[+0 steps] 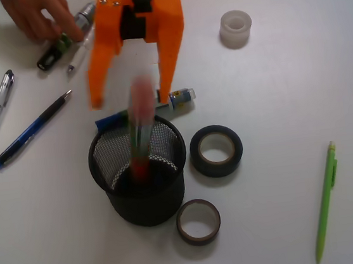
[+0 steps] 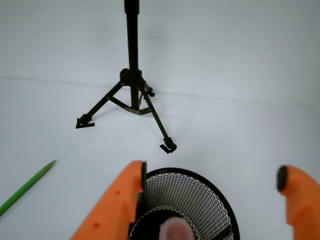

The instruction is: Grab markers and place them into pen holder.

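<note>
Brown tape roll lies closest to the front camera, just beside the pen holder, a round black mesh cup standing directly under the claw. Orange and spread wide, the claw grips nothing: its 2 fingers hang apart above the cup's far rim, and in the wrist view they straddle the cup's mouth. Between and below them a blurred marker, red at its lower end, stands tilted inside the cup, its top reaching above the rim. Another marker with a yellow-green label lies flat on the table just behind the cup, under the claw, with a blue end showing to its left. Right of the cup sits a black tape roll, and farther right a green mechanical pencil. Beyond the claw to the right stands a white tape roll. Left of the claw lie 3 slim pens, and a person's hand touches a black-capped marker. Ahead of the claw, the wrist view shows a black tripod.
</note>
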You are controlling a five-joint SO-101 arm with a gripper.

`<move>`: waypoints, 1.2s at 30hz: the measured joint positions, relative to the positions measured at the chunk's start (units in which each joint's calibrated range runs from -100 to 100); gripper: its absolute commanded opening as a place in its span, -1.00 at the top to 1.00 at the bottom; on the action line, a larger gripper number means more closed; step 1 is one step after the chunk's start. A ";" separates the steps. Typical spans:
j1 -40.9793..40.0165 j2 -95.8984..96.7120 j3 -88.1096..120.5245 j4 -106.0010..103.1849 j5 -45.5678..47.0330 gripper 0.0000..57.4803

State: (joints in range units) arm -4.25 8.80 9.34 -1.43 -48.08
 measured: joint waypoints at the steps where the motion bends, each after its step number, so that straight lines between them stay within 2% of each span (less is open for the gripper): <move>1: 0.07 0.00 0.00 0.00 0.00 -0.11; 8: -0.59 0.00 0.00 0.00 1.32 -0.12; 12: -0.44 -0.09 -0.54 6.83 4.25 -0.12; 26: 2.22 -0.70 -24.98 62.89 22.71 -0.11; 32: 0.00 -0.70 -26.59 82.25 26.67 -0.11; 36: -5.11 0.61 -26.59 89.33 29.30 -0.12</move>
State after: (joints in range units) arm -9.36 9.41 -17.25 87.90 -18.78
